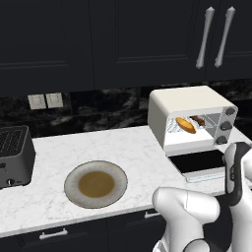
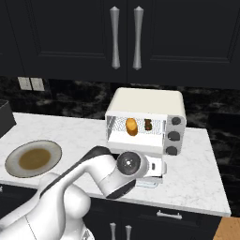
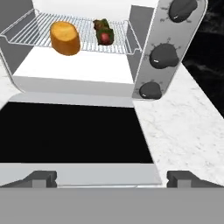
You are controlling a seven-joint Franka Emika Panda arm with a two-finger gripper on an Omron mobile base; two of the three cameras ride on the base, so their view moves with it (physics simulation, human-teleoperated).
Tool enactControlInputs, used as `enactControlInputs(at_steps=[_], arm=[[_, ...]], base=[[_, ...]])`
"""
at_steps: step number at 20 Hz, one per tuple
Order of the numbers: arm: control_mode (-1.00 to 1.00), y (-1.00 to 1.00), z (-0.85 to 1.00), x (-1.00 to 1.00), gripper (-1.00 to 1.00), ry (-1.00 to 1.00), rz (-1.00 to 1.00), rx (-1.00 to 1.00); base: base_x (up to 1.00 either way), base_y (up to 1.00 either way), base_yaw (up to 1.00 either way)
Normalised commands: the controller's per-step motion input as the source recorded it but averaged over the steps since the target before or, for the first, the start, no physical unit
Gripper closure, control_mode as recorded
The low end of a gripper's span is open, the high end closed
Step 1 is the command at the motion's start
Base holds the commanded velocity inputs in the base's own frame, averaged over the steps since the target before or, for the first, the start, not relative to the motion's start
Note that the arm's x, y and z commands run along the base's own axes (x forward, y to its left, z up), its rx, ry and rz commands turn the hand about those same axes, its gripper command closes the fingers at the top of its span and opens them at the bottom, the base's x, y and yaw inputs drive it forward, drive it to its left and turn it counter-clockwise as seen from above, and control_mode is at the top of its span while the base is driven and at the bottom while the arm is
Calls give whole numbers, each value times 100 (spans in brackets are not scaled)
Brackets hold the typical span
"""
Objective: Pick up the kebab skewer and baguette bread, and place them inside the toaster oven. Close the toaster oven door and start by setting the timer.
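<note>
Arm, left base view: white body low at the right, its dark-jointed wrist in front of the dropped toaster oven door (image 1: 199, 161); the gripper itself I can't make out from this side.
Plate (image 1: 96, 184): sits bare on the marble counter (image 1: 78, 150), well left of the oven.
Slot toaster (image 1: 15, 155): dark grey, at the counter's far left edge.
Toaster oven (image 1: 189, 101): cream-white, at the back right of the counter, door lying flat and open toward me.
Baguette bread (image 1: 185, 125): on the wire rack inside, left part of the cavity.
Kebab skewer (image 1: 198, 120): on the same rack, just right of the bread.

Arm, right base view: elbow sweeps up from the lower left, the hand level with the open door's front edge (image 2: 157, 180).
Oven contents: bread (image 2: 131, 126) and skewer (image 2: 148, 124) side by side on the rack, apart from each other.
Knobs (image 2: 174, 136): three in a column on the right face.

Gripper (image 3: 111, 179), hand view: both dark fingertips at the bottom, spread wide, nothing between them, just at the door's near rim.
Door glass (image 3: 72, 133): black panel lying flat, framed in cream-white.
Rack (image 3: 83, 37): bread at left, skewer's red and dark chunks at right, possibly not touching.
</note>
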Motion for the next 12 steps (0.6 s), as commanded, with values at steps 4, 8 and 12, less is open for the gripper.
enactControlInputs(at_steps=[4,8,12], arm=[[-100,-27,-38,-21,-100,20,0,0],[-100,-28,-50,-17,-100,15,0,0],[-100,-19,-57,-1,-100,5,0,0]], base=[[0,0,0],[0,0,0],[0,0,0]])
